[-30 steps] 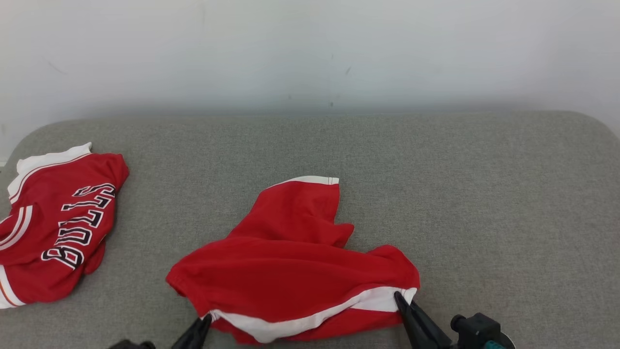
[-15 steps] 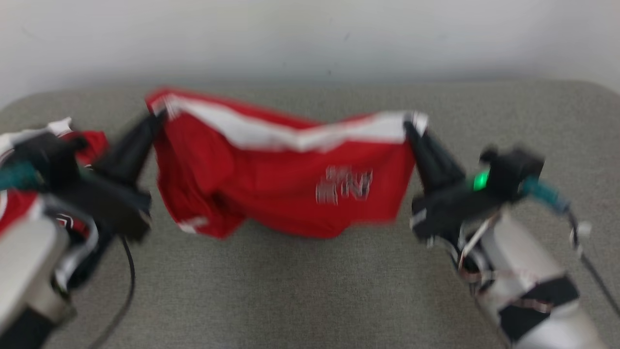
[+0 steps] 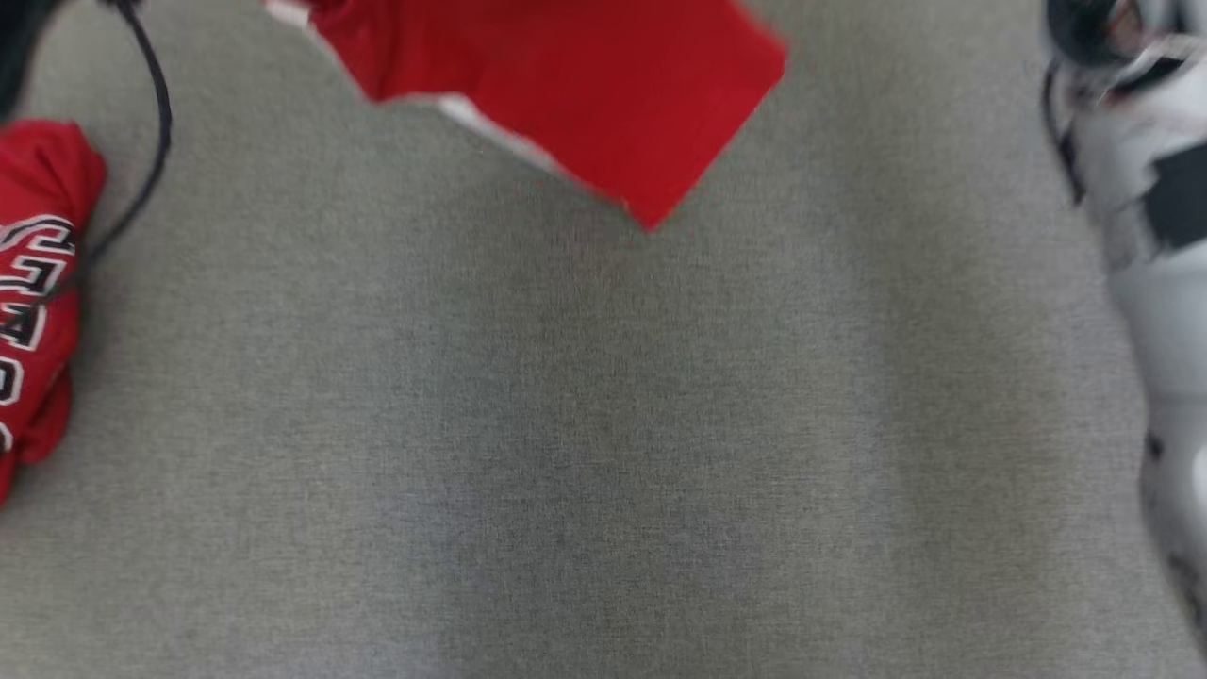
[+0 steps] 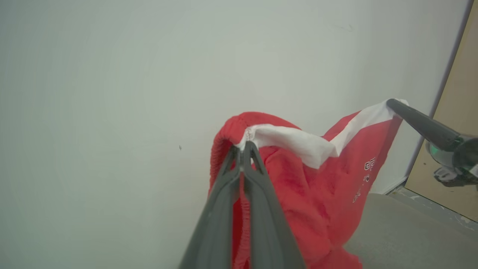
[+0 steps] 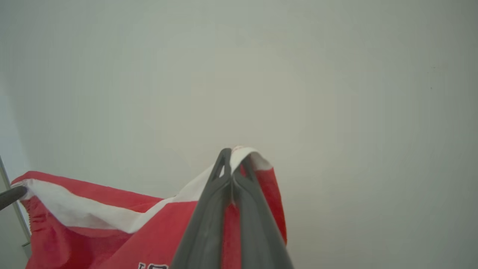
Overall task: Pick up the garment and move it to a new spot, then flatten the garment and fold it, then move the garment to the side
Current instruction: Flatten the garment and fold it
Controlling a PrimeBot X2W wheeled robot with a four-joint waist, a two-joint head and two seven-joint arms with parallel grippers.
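Garment point(image 3: 566, 85), earlier on the sofa point(image 3: 603, 424), now aloft

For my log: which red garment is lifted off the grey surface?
The white-banded red shorts, held by the left hand and right hand; the lettered jersey lies on the grey surface.

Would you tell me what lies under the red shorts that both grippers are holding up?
Under the red shorts, held by the left gripper and right gripper, lies the grey cushion. The part directly behind the hanging cloth is covered.
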